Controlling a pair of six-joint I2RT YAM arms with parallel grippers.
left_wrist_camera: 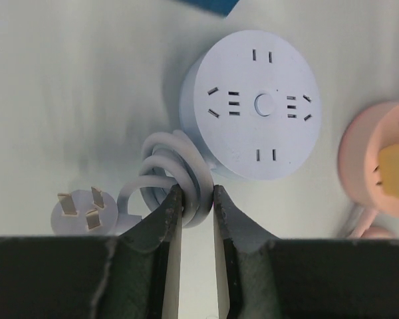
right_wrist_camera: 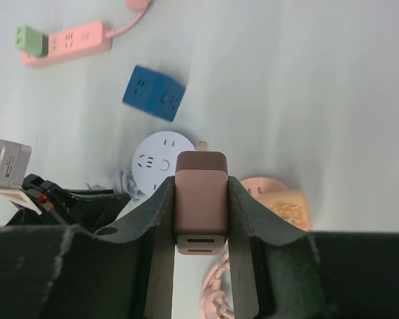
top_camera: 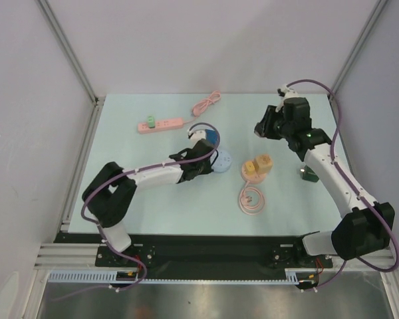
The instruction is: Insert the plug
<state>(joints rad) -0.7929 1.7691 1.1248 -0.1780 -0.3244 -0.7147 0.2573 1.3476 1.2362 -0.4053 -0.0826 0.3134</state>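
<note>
A brownish-pink plug adapter (right_wrist_camera: 201,219) is clamped between the fingers of my right gripper (right_wrist_camera: 201,189), and one prong shows past its far end. The right gripper (top_camera: 263,126) hangs above the table, right of and beyond the sockets. A round pale lavender socket (left_wrist_camera: 259,103) lies flat, its slots facing up. My left gripper (left_wrist_camera: 194,196) is shut on the coiled cable (left_wrist_camera: 179,166) of that socket (top_camera: 221,161), just beside its body. The cable's own three-pin plug (left_wrist_camera: 83,209) lies to the left with its pins up.
A round pink socket (top_camera: 256,169) carries orange adapters, with its pink cable coil (top_camera: 253,199) in front. A blue cube socket (right_wrist_camera: 154,93) lies beyond the lavender one. A pink power strip (top_camera: 161,124) with a green adapter (top_camera: 148,122) is at the back. A dark block (top_camera: 309,174) sits at the right.
</note>
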